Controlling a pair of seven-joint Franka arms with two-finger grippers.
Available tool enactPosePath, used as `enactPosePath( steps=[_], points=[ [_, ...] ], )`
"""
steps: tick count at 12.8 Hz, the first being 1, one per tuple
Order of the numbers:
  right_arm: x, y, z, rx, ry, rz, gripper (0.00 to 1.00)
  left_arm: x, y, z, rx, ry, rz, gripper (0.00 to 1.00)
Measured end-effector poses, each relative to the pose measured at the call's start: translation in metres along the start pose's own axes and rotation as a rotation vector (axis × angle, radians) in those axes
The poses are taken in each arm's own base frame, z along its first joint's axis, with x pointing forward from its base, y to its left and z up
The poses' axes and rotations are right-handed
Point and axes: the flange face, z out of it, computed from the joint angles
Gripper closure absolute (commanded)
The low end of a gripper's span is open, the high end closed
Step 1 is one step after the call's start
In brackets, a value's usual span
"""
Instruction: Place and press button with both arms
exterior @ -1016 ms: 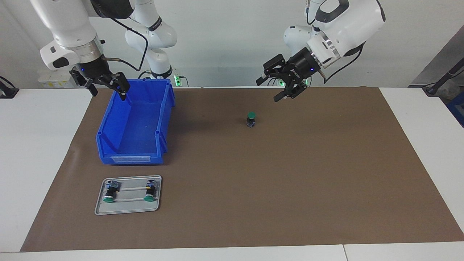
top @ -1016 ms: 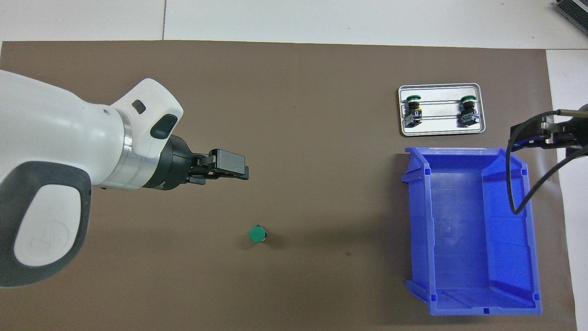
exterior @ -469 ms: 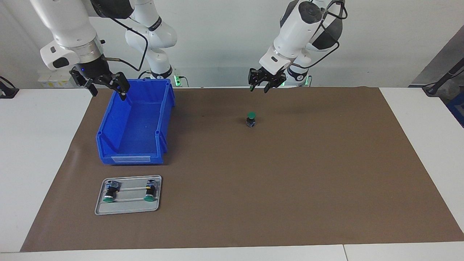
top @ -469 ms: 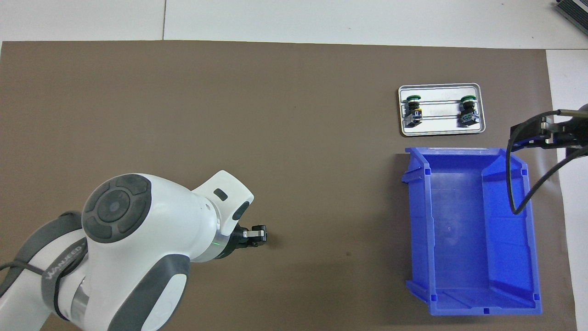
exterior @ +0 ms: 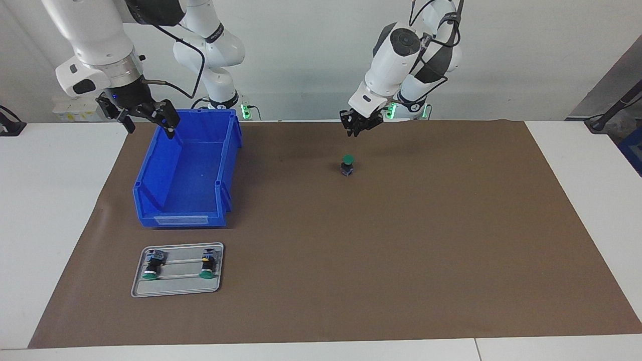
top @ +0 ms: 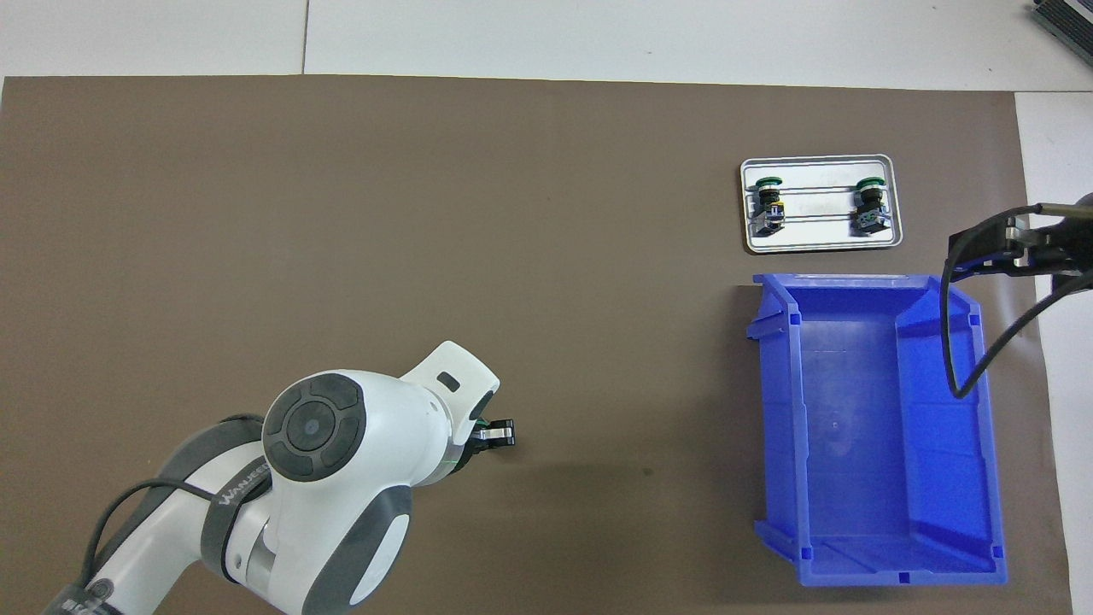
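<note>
The right pincer hangs with its fingers wide apart and empty over the end of the blue bin that is farthest from the robots, at the right arm's end of the desk. That arm appears to be waiting. If it is meant to steady anything during the press, it is too far off to help.

Farther from the robots than the bin, a metal tray holds two spare buttons lying on their sides. They are well apart from the action, so mixing them up seems unlikely.

The button stands upright, green cap up, on the brown mat near the middle of the desk, fairly near the robots. Nothing touches it. Its base looks narrow for its height, so I judge it easy to topple.

The left pincer hovers above the button with a clear gap. Its fingertips are close together with nothing between them and point down, a pose that suits poking. In the overhead view the left pincer covers most of the button, so that view cannot confirm the alignment.

The main risk is an off-centre descent. If the tips land on the cap's edge, the button could tilt over or skid across the mat instead of being pressed. A push that is too hard or slanted could do the same, because nothing holds the body in place.
</note>
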Motion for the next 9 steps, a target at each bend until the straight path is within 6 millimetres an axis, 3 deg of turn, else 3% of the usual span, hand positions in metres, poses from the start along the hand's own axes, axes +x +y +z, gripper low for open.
enactPosePath(
  steps=[9],
  points=[
    [0.0,0.0,0.0,0.0,0.0,0.0,0.0,0.002,-0.008,0.03,0.022,0.018,0.003,0.82]
  ],
)
